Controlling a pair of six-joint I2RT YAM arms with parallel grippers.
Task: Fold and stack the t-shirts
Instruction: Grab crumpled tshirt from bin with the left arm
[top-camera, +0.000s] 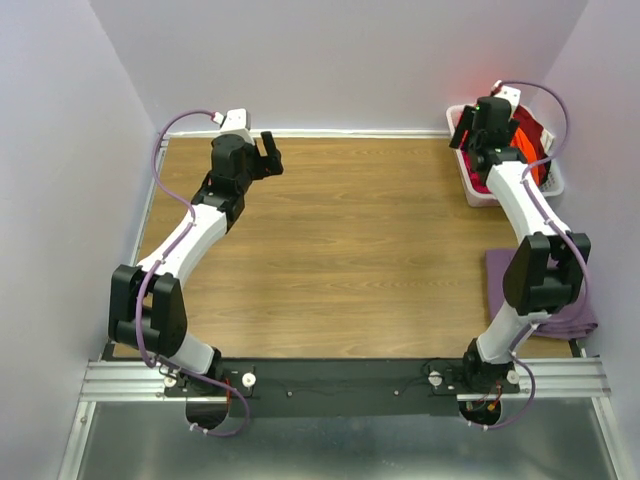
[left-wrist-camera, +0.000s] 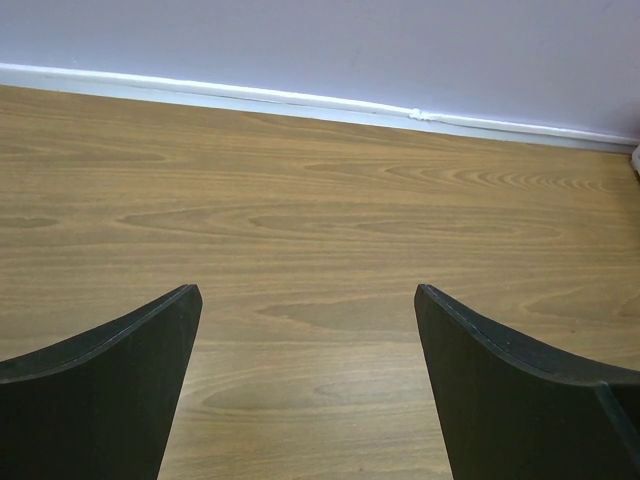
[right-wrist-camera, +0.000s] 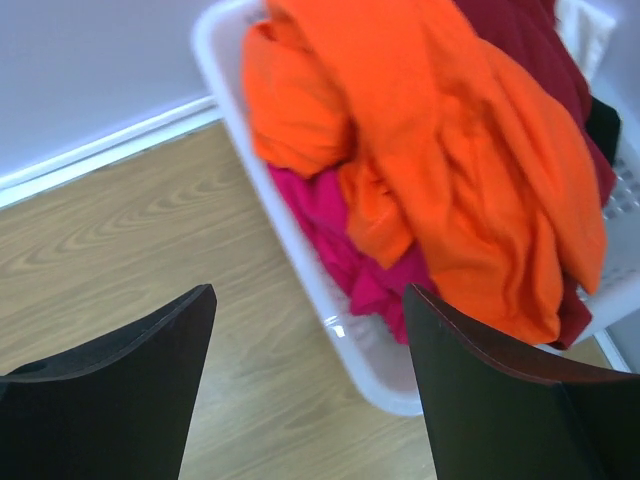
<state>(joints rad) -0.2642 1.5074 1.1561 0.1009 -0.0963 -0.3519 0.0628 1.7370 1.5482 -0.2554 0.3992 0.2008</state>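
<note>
An orange t-shirt (right-wrist-camera: 470, 150) lies crumpled on top of a pink one (right-wrist-camera: 340, 245) and a dark red one (right-wrist-camera: 530, 40) in the white basket (right-wrist-camera: 300, 280). The basket (top-camera: 476, 190) stands at the table's far right; orange (top-camera: 524, 150) and dark red (top-camera: 534, 128) fabric show beside my right arm. My right gripper (right-wrist-camera: 310, 300) is open and empty, above the basket's left rim. A mauve-purple t-shirt (top-camera: 575, 315) lies flat at the right edge, partly behind the right arm. My left gripper (left-wrist-camera: 308, 295) is open and empty above bare wood at the far left (top-camera: 268, 152).
The wooden tabletop (top-camera: 350, 250) stretches between the arms. A white baseboard (left-wrist-camera: 300, 100) and lilac walls close the far side and both flanks. A metal rail (top-camera: 340, 380) carries the arm bases at the near edge.
</note>
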